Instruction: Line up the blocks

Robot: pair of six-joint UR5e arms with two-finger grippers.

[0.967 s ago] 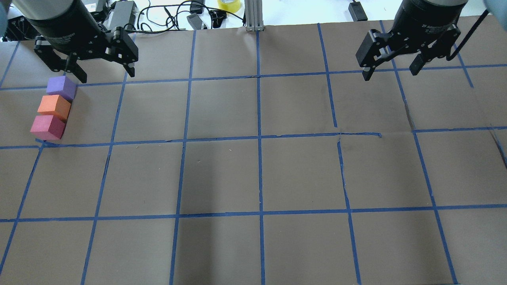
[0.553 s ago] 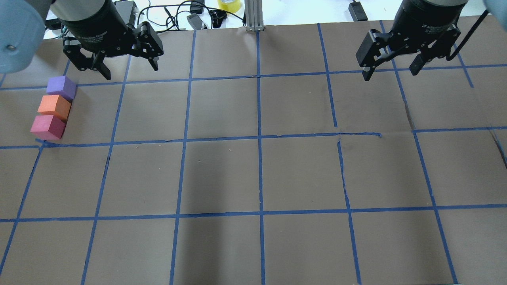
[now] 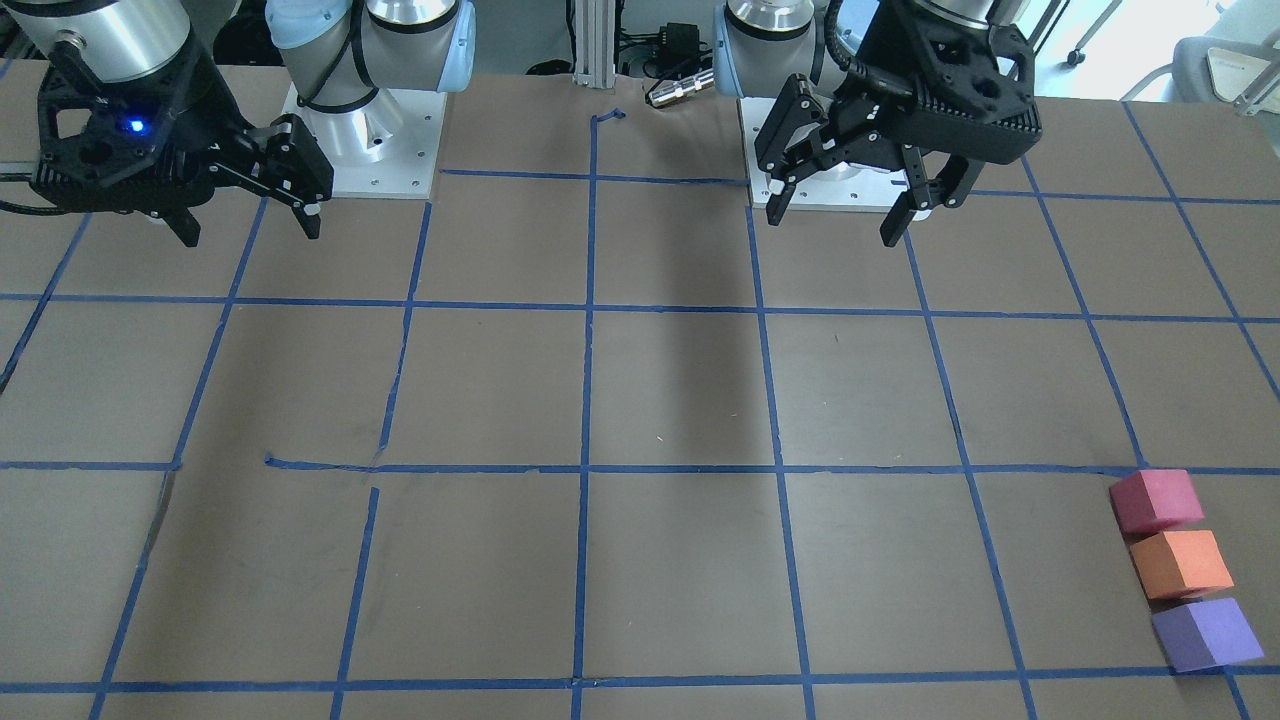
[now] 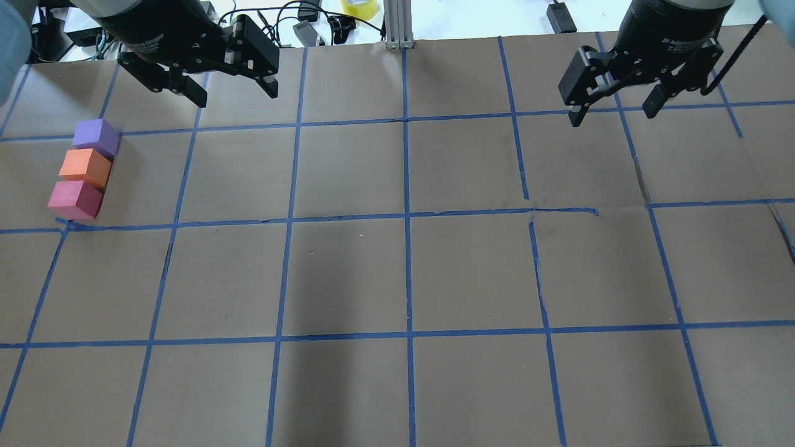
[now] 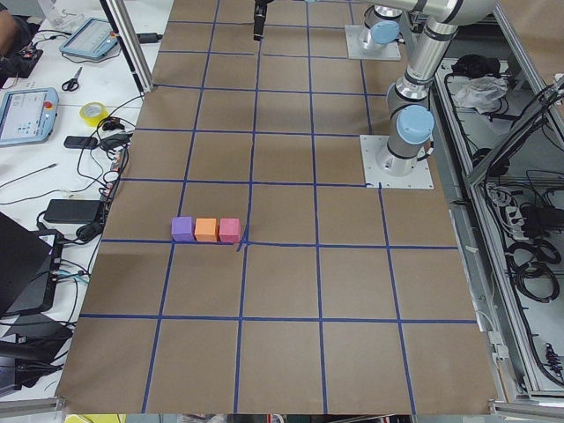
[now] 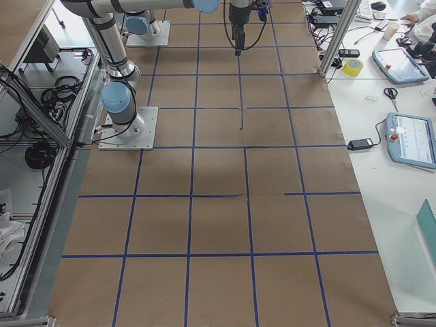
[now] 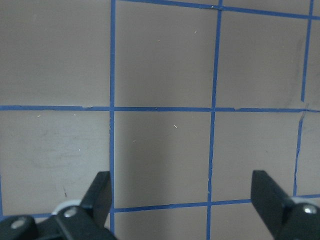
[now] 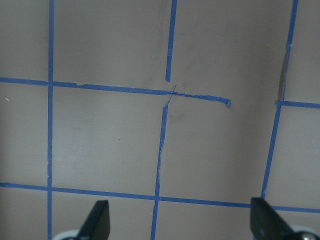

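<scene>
Three cubes stand touching in a short row at the table's left side: purple block [image 4: 96, 137], orange block [image 4: 86, 167], pinkish red block [image 4: 75, 199]. The front-facing view shows them at its lower right: red [image 3: 1155, 501], orange [image 3: 1180, 564], purple [image 3: 1205, 634]. My left gripper [image 4: 236, 94] is open and empty, raised near the far edge, well to the right of the purple block. My right gripper [image 4: 612, 117] is open and empty above the right side of the table. Both wrist views show only bare taped paper between open fingers [image 7: 100, 192] [image 8: 265, 220].
The table is covered in brown paper with a blue tape grid [image 4: 407, 217]. Beyond the far edge lie cables, a yellow tape roll [image 4: 359, 7] and an aluminium post [image 4: 397, 22]. The arm bases [image 3: 360, 150] stand at the robot's side.
My left gripper has moved to the right and toward the far edge, away from the purple block, still open. The blocks and the right gripper have not moved.
</scene>
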